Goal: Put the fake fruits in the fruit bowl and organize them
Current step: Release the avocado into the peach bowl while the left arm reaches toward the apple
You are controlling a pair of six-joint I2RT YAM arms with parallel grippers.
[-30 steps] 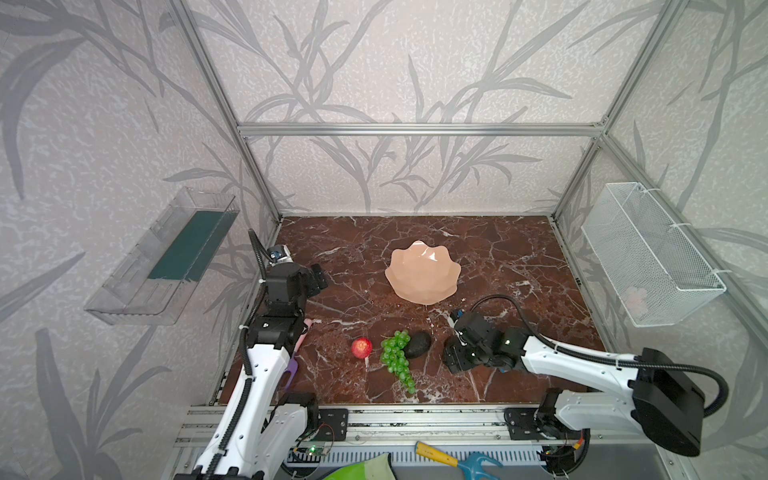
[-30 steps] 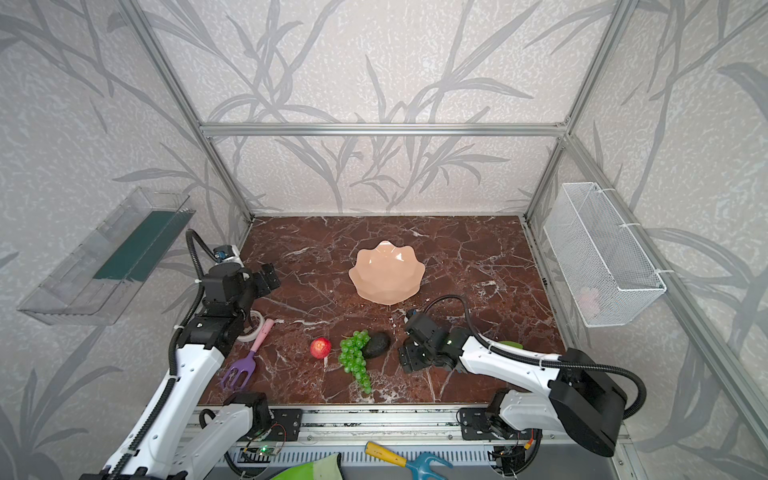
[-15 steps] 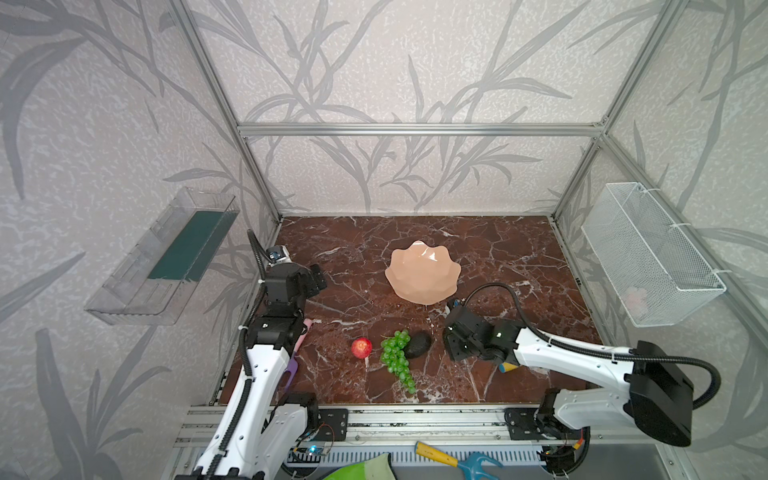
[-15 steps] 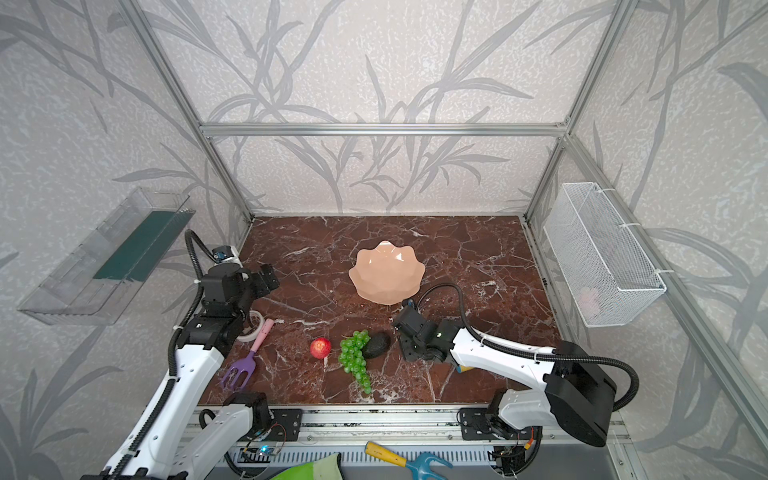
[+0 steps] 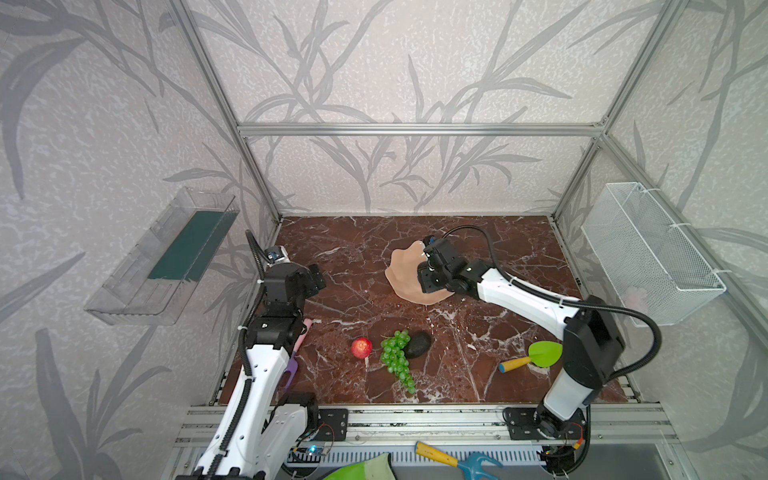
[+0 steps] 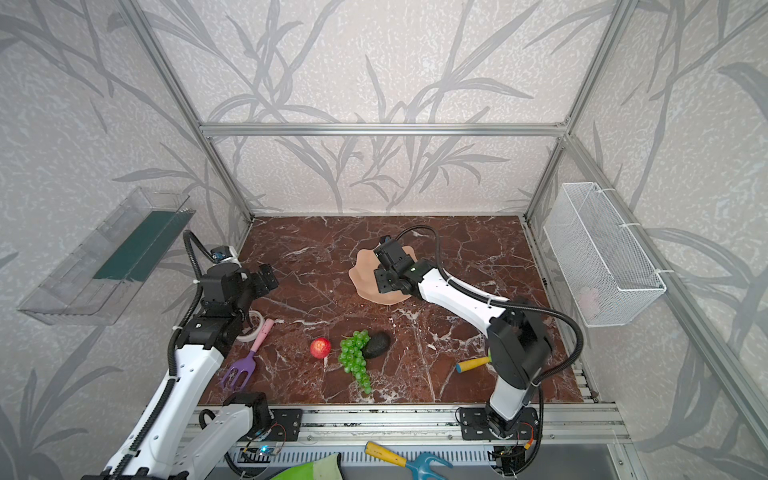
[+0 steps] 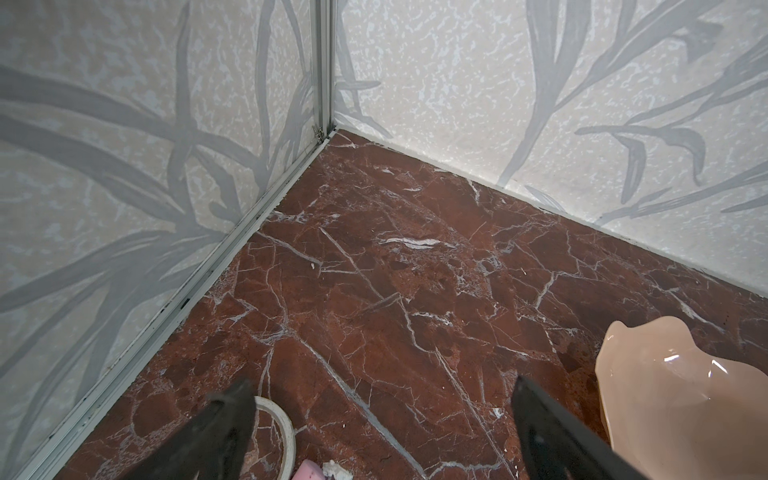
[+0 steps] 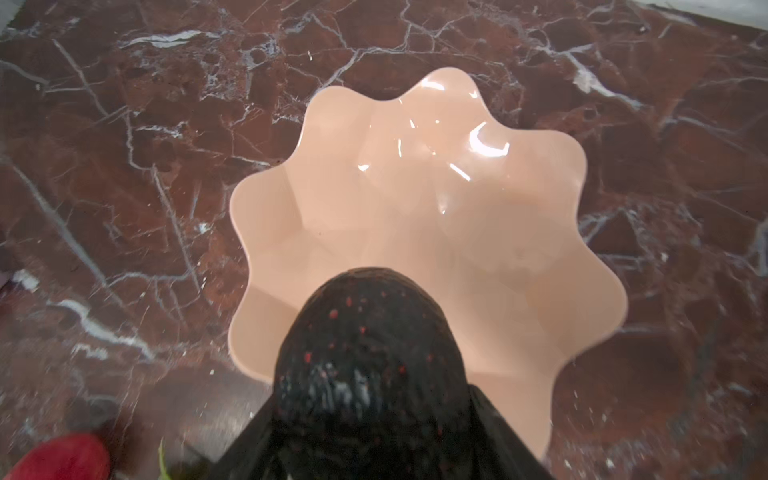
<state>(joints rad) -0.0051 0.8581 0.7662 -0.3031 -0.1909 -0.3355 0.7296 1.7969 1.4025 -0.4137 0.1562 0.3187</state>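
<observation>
Right jaws: closed part-way around a dark avocado (image 8: 365, 353), held above the near side of the empty bowl (image 8: 415, 166).
Left jaws: spread wide and empty over bare bench (image 7: 374, 291) by the left wall, with a tape roll (image 7: 278, 432) just below.
Fruit on the bench: the apple (image 5: 361, 347), grapes (image 5: 395, 358) and second avocado (image 5: 417, 344) lie near the front, well apart from the bowl. The grapes touch that avocado.
Risk, early release: the held fruit hangs nearer the wavy rim than the middle, so it could clip the edge and roll off.
Risk, slick bowl: the inside is glossy and sloped. A high drop may bounce out, and a nudge could slide the bowl.
Hidden: in both top views the right arm (image 5: 519, 297) covers the held avocado and much of the bowl. Its height above the bowl is unclear. The shovel (image 5: 540, 355) is partly behind that arm.
</observation>
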